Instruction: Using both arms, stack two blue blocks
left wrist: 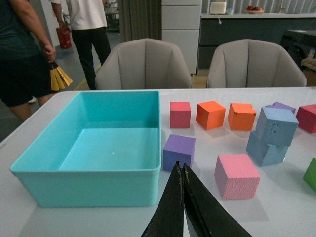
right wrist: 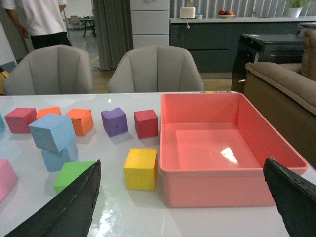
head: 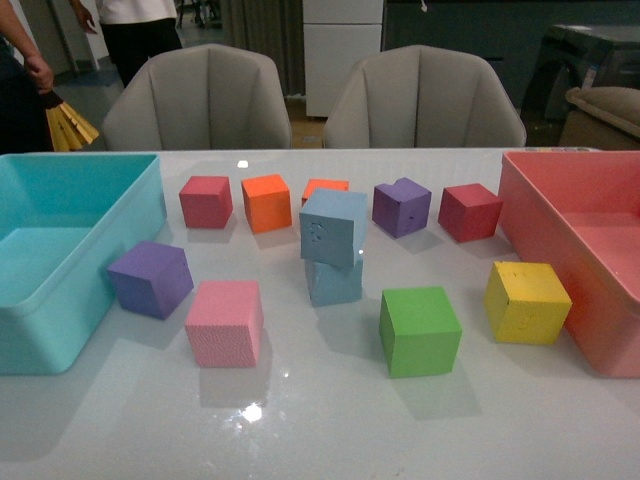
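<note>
Two pale blue blocks stand stacked mid-table: the upper blue block (head: 334,226) sits tilted and twisted on the lower blue block (head: 335,281). The stack also shows in the left wrist view (left wrist: 276,126) and in the right wrist view (right wrist: 52,132). No arm shows in the front view. My left gripper (left wrist: 180,168) is shut and empty, high over the table by the teal bin, well apart from the stack. My right gripper (right wrist: 182,170) is wide open and empty, high above the table, back from the pink bin.
A teal bin (head: 40,300) stands at left, a pink bin (head: 560,230) at right. Loose cubes surround the stack: purple (head: 151,279), pink (head: 225,322), green (head: 419,331), yellow (head: 527,302), red (head: 206,201), orange (head: 266,203), another purple (head: 401,207), dark red (head: 469,212). Chairs stand beyond.
</note>
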`<state>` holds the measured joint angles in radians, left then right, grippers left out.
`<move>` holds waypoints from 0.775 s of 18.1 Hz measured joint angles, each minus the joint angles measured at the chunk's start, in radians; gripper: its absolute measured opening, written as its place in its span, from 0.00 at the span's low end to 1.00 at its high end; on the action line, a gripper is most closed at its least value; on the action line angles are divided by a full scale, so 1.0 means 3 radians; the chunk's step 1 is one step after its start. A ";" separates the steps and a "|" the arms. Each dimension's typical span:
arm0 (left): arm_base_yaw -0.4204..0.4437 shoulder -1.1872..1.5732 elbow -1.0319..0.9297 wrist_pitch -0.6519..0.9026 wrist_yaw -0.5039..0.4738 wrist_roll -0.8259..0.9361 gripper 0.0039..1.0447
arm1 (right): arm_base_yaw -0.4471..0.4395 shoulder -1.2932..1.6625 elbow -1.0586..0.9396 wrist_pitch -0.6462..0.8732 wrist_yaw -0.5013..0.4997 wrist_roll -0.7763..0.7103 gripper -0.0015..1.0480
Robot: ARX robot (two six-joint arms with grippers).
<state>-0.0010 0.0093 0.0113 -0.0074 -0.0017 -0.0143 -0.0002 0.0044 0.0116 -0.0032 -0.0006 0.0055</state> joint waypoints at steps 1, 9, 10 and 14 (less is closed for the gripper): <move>0.0000 0.0000 0.0000 0.0028 0.0005 0.0001 0.01 | 0.0000 0.0000 0.0000 -0.0003 0.0001 0.0000 0.94; 0.0000 0.0000 0.0000 0.0014 0.0005 0.0001 0.84 | 0.0000 0.0000 0.0000 0.0000 0.0001 0.0000 0.94; 0.0000 0.0000 0.0000 0.0014 0.0005 0.0006 0.96 | 0.0000 0.0000 0.0000 -0.0001 0.0000 0.0000 0.94; 0.0000 0.0000 0.0000 0.0014 0.0005 0.0009 0.94 | 0.0000 0.0000 0.0000 -0.0001 0.0001 0.0000 0.94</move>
<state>-0.0010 0.0093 0.0113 -0.0032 -0.0002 -0.0116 -0.0002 0.0044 0.0116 -0.0036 -0.0002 0.0055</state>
